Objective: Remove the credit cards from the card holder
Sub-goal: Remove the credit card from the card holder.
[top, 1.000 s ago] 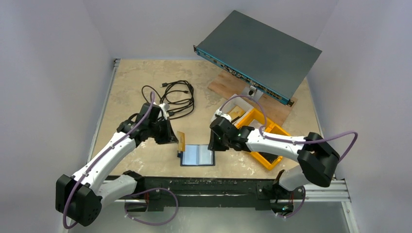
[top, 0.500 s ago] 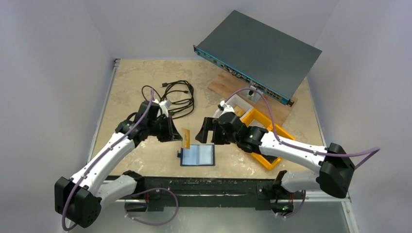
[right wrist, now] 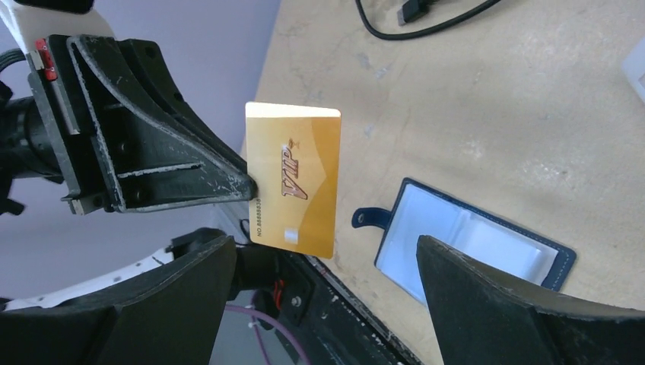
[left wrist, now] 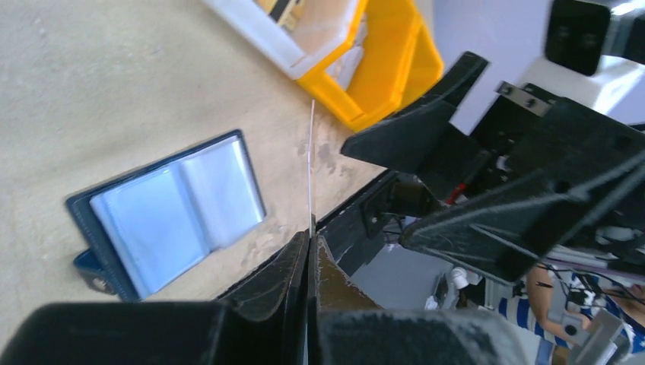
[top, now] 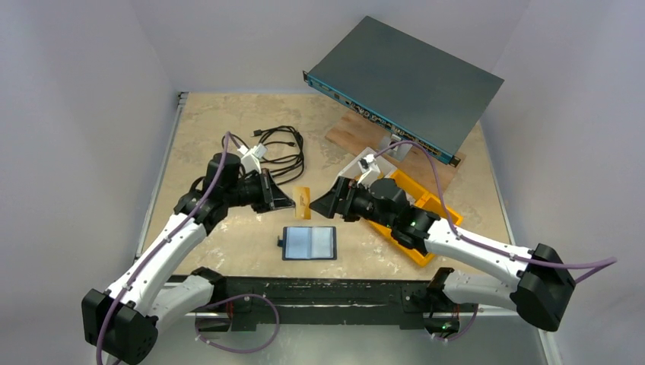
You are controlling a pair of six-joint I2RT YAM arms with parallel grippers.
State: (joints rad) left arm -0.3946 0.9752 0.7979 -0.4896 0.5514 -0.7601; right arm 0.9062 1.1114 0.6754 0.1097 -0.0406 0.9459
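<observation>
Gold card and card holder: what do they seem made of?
The gold card looks like thin rigid plastic, glossy, with printed VIP lettering. The card holder seems dark blue leather or imitation, unclear which, with clear shiny plastic sleeves inside.

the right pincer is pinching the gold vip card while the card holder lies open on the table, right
Not quite: the left pincer pinches the gold card, as the right wrist view shows. The card holder does lie open.

Left fingers (top: 275,196) pinched shut (held aloft); right fingers (top: 332,204) spread wide.
</observation>
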